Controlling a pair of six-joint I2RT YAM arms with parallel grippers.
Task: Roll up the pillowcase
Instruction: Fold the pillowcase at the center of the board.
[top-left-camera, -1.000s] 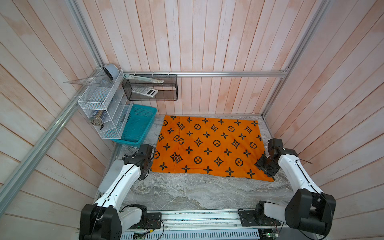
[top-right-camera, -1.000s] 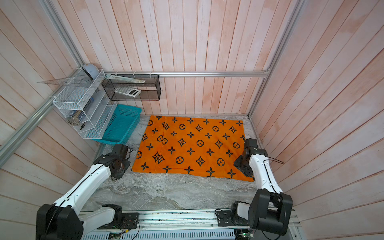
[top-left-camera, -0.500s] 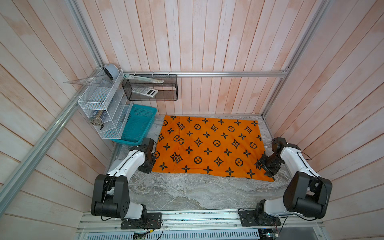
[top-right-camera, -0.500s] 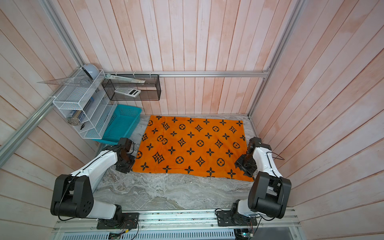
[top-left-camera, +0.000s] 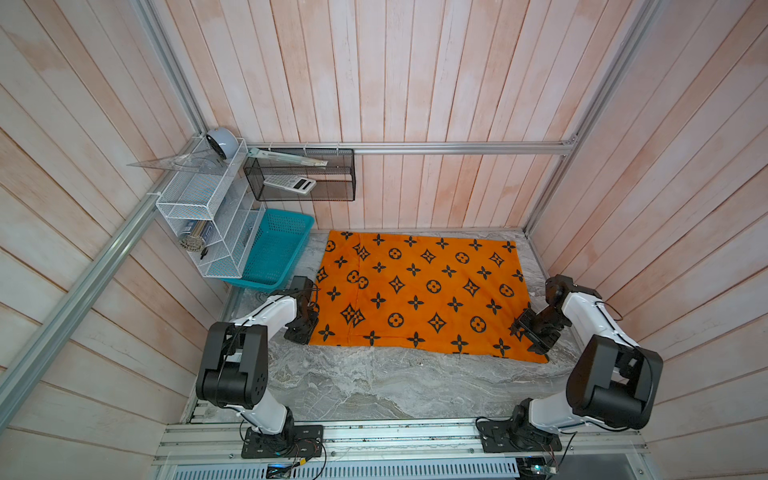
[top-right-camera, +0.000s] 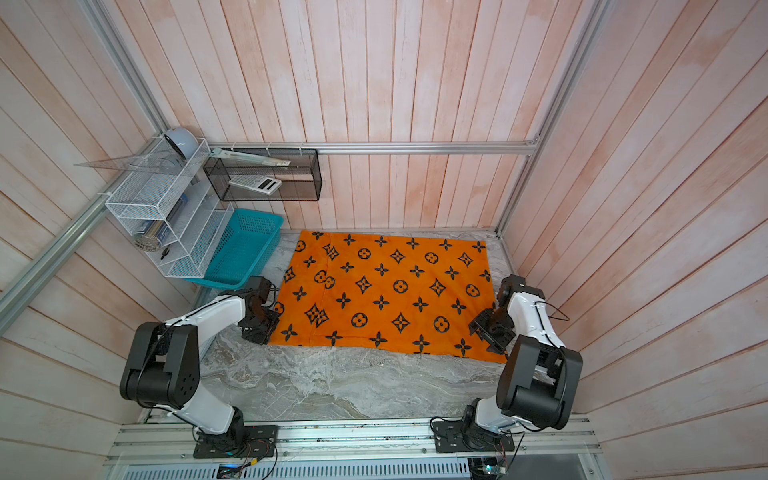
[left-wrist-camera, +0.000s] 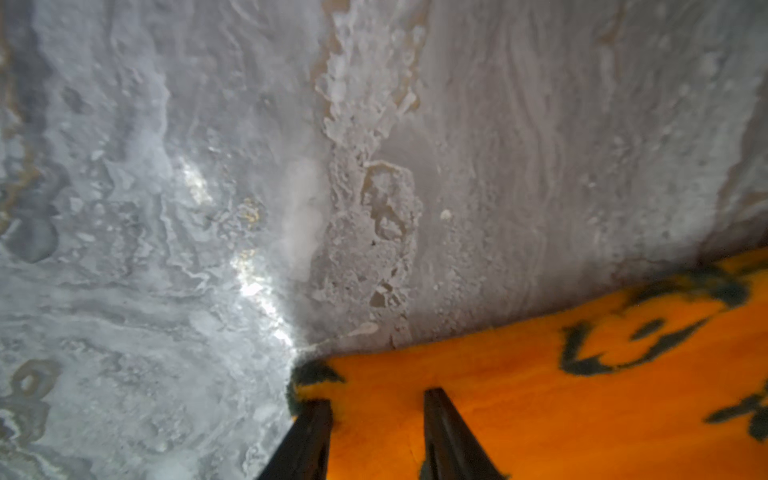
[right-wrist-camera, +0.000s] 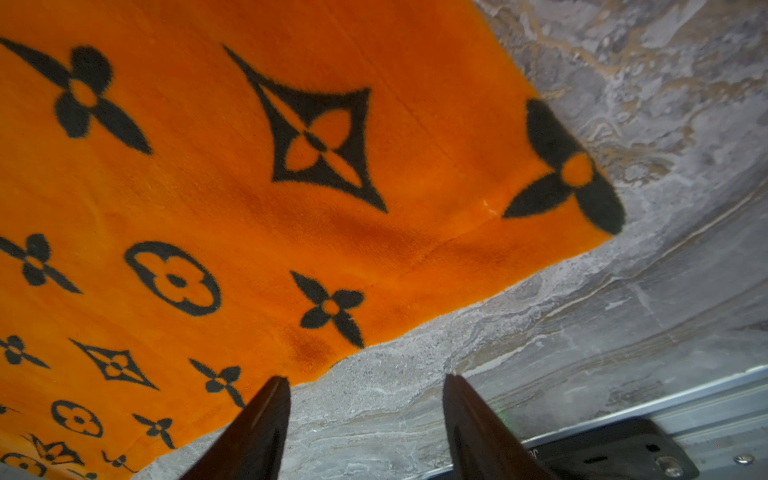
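The orange pillowcase (top-left-camera: 419, 291) (top-right-camera: 386, 291) with black flower and diamond prints lies flat on the marble table. My left gripper (top-left-camera: 305, 328) (top-right-camera: 259, 328) is at its near left corner. In the left wrist view the left gripper (left-wrist-camera: 374, 399) is open, fingers resting on the pillowcase (left-wrist-camera: 540, 395) just inside that corner. My right gripper (top-left-camera: 530, 332) (top-right-camera: 486, 330) is at the near right corner. In the right wrist view the right gripper (right-wrist-camera: 365, 379) is open over bare marble, one finger at the near edge of the pillowcase (right-wrist-camera: 249, 187).
A teal mesh basket (top-left-camera: 276, 249) stands at the pillowcase's far left, under a white wire rack (top-left-camera: 208, 208). A black mesh shelf (top-left-camera: 299, 183) with a calculator hangs on the back wall. Wooden walls close three sides. An aluminium rail (top-left-camera: 374, 436) runs along the front.
Both arms have folded, their elbows now raised toward the front. The left gripper has shifted right onto the pillowcase's near left corner. The right gripper stays at the near right corner with wider jaws.
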